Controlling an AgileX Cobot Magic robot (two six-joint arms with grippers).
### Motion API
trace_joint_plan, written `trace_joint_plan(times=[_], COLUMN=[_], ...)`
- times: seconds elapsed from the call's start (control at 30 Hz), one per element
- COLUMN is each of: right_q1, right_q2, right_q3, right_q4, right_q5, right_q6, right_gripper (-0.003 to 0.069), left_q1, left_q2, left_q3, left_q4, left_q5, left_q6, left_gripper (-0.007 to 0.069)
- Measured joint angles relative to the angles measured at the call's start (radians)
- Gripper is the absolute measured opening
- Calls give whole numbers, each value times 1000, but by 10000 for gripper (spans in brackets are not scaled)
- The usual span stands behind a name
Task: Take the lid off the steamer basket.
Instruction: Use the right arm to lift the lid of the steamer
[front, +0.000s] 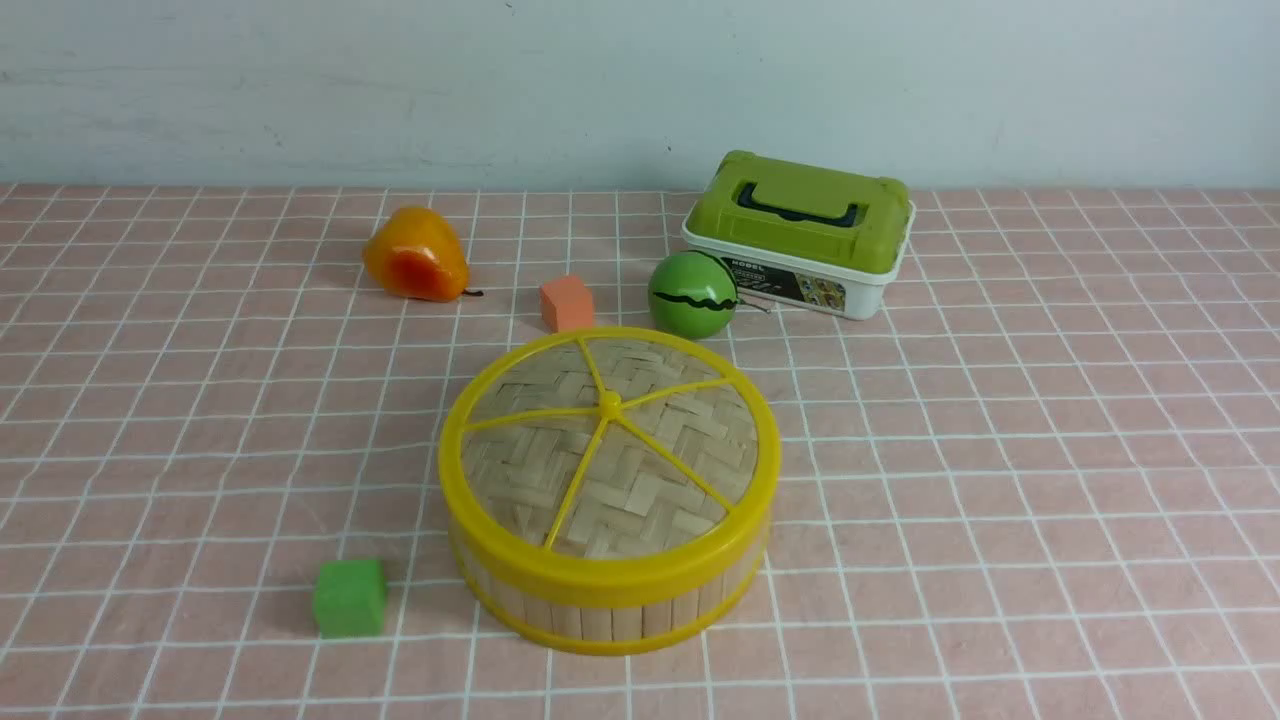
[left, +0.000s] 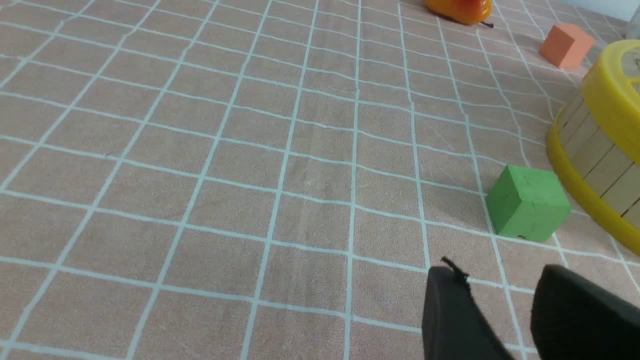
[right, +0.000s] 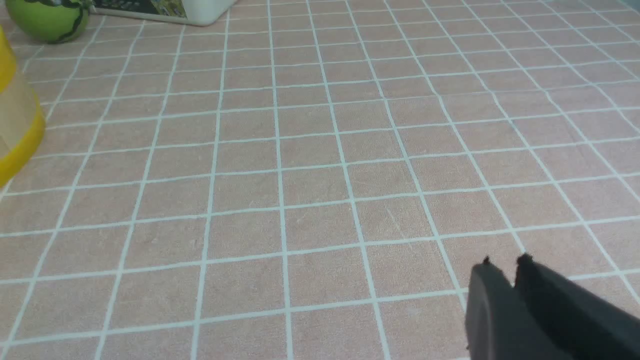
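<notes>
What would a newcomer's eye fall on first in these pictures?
First comes the yellow-rimmed steamer basket in the middle of the pink checked cloth, its woven lid still on. Behind it stand a green-lidded box at back right, a green ball beside it, and an orange pear at back left.

**Toys and a box on a pink checked desk**

A pink cloth with a white grid covers the desk (front: 1050, 450), which ends at a pale wall (front: 300, 90). Take the orange cube (front: 567, 303) as the clock's centre, with 12 toward the wall. An orange-yellow pear (front: 415, 255) lies on its side at 10 o'clock, its dark stem pointing toward the cube. A green ball (front: 692, 294) with a black wavy line stands at 3 o'clock. A white box (front: 800, 232) with a green lid and dark handle sits at 2 o'clock, just beside the ball. A green cube (front: 349, 597) rests at 7 o'clock, well apart from the others.
</notes>
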Motion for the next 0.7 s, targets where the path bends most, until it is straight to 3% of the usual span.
trace_joint_plan(times=[0.7], right_q1=[0], right_q2=[0], right_q3=[0], right_q4=[-1], right_q5=[0], right_q6=[0], right_gripper=[67], left_q1=[0], left_q2=[0], left_q3=[0], left_q4=[0], left_q5=[0], left_q6=[0], left_gripper=[239])
